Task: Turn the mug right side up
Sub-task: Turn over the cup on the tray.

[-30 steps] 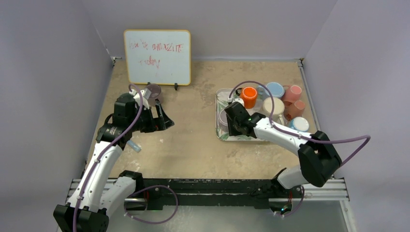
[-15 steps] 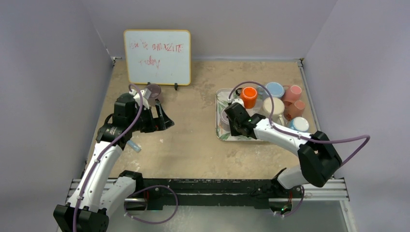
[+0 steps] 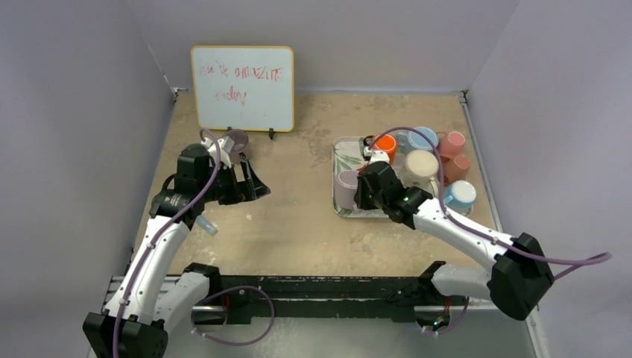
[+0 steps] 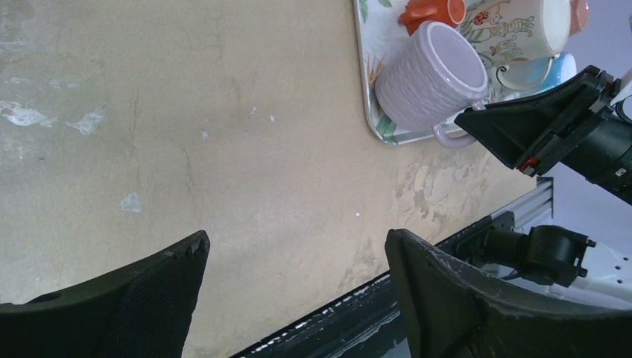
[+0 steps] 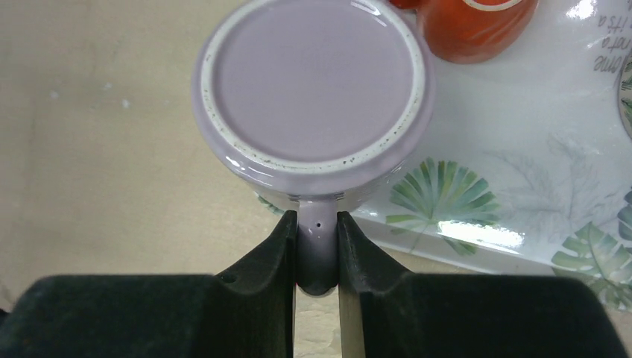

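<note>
The lilac mug (image 5: 313, 82) is upside down, its flat base facing up, at the left edge of the leaf-patterned tray (image 5: 522, 186). My right gripper (image 5: 317, 224) is shut on the mug's handle, one finger on each side. In the top view the mug (image 3: 346, 186) is just left of the right gripper (image 3: 363, 195). The left wrist view shows the mug (image 4: 428, 78) with its ribbed side. My left gripper (image 3: 253, 186) is open and empty, held over bare table far left of the tray; its fingers frame the table in the left wrist view (image 4: 294, 246).
The tray (image 3: 350, 153) also holds an orange mug (image 3: 385, 145) and a cream mug (image 3: 421, 164); blue and pink mugs (image 3: 452, 142) stand at its right. A whiteboard (image 3: 242, 88) stands at the back left, with a small lilac cup (image 3: 237, 140) before it.
The right arm's elbow has swung down and to the right, and its gripper has risen slightly, uncovering more of the lilac mug in the top view. The left arm has not moved.
</note>
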`<state>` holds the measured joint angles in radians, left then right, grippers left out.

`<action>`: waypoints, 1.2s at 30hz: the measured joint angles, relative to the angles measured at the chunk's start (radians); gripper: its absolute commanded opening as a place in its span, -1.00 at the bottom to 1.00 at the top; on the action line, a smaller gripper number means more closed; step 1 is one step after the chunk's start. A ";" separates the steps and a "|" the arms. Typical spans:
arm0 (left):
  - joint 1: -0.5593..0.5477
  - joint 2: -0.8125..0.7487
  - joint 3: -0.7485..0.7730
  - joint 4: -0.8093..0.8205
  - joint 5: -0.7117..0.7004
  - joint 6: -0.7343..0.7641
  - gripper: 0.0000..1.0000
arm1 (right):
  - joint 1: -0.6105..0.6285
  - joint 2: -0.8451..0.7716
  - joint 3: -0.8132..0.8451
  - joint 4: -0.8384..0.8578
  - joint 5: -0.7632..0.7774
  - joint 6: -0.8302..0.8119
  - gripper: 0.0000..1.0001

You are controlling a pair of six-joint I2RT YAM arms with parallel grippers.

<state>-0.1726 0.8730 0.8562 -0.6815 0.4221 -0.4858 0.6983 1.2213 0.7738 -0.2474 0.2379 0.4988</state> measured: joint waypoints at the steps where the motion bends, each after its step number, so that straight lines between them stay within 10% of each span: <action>1: 0.000 0.005 0.000 0.002 0.008 -0.005 0.73 | 0.000 -0.021 -0.007 0.008 -0.005 0.011 -1.00; 36: -0.141 0.076 0.070 0.646 0.172 0.426 0.57 | -0.001 -0.076 0.223 -0.192 -0.012 0.669 -1.00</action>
<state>-0.3134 0.9485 0.9260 -0.0353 0.5938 -0.0601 0.6971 1.1458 0.9966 -0.4397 0.2256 1.1679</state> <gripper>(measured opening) 0.783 0.220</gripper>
